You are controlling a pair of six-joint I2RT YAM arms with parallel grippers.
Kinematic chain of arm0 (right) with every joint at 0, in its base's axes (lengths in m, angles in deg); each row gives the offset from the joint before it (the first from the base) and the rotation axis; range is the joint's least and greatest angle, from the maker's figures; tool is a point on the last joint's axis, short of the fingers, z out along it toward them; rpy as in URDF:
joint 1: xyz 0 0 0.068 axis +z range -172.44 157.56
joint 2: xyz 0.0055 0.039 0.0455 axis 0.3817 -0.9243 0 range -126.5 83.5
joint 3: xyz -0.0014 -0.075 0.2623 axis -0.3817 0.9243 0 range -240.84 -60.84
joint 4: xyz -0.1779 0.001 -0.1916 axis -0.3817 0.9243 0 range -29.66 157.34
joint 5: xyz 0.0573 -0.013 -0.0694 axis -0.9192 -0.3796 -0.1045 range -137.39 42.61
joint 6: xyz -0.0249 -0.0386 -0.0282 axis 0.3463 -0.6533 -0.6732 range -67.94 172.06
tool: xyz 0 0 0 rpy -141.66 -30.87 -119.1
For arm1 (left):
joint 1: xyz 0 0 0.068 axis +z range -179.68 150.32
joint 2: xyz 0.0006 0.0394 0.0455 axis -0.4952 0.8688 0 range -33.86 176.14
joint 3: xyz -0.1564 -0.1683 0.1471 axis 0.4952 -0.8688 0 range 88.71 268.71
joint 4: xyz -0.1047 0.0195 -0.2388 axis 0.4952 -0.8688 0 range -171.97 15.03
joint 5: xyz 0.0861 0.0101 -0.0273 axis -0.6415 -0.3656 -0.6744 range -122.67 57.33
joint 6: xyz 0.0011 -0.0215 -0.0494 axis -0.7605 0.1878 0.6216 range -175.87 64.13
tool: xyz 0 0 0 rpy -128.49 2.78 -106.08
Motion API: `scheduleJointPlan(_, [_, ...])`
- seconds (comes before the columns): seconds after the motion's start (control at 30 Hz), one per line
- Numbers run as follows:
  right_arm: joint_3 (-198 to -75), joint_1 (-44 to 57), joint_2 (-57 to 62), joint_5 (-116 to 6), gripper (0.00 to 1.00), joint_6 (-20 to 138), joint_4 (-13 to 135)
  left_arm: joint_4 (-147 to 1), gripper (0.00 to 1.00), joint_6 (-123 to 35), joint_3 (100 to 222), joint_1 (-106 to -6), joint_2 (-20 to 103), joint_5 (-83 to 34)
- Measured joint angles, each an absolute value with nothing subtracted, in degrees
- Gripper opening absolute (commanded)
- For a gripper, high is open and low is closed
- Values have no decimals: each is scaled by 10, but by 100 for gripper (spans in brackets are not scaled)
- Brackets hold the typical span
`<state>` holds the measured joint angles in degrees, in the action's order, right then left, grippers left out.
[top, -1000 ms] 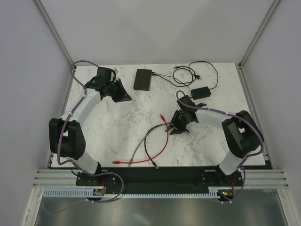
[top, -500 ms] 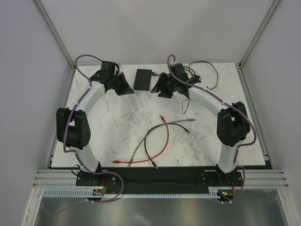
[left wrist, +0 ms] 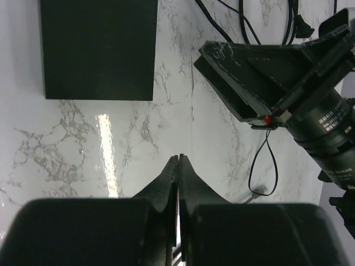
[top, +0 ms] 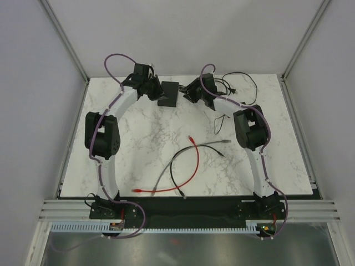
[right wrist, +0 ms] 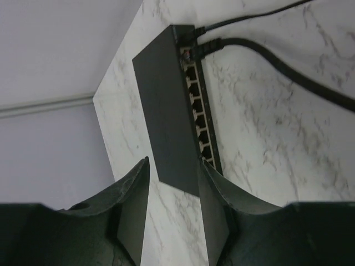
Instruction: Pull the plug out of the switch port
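Switch (top: 168, 94) at upper centre of the marble table (top: 127, 149), left gripper (left wrist: 178, 158) pinched shut, empty, close at its left, right gripper (right wrist: 173, 159) jaws parted, switch beyond their tips, grip not evident, plug (right wrist: 202, 47) seated in the end port, black cord (right wrist: 288, 69) trailing right, red cable (top: 195, 160) and grey cable (top: 213, 143) loose at centre

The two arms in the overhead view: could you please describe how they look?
The left arm and right arm have white curved links, bulky black joint housings and a purple cable looped along each. The left gripper and right gripper are black with tapered, wedge-shaped fingers.
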<state>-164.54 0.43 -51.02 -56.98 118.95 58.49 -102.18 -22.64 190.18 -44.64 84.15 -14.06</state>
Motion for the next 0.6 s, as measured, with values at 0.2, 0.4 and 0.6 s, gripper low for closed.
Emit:
scheduleJointPlan(0.2, [-1710,-2,-617,-544,44,1249,510,-999,2,-237,1943,-463,910,-142])
scheduleJointPlan(0.4, [-1731,4,-663,-513,43,1283,456,-994,2,-241,2001,-467,965,-148])
scheduleJointPlan(0.6, [-1744,7,-673,-474,42,1306,424,-982,2,-240,2055,-465,1010,-162])
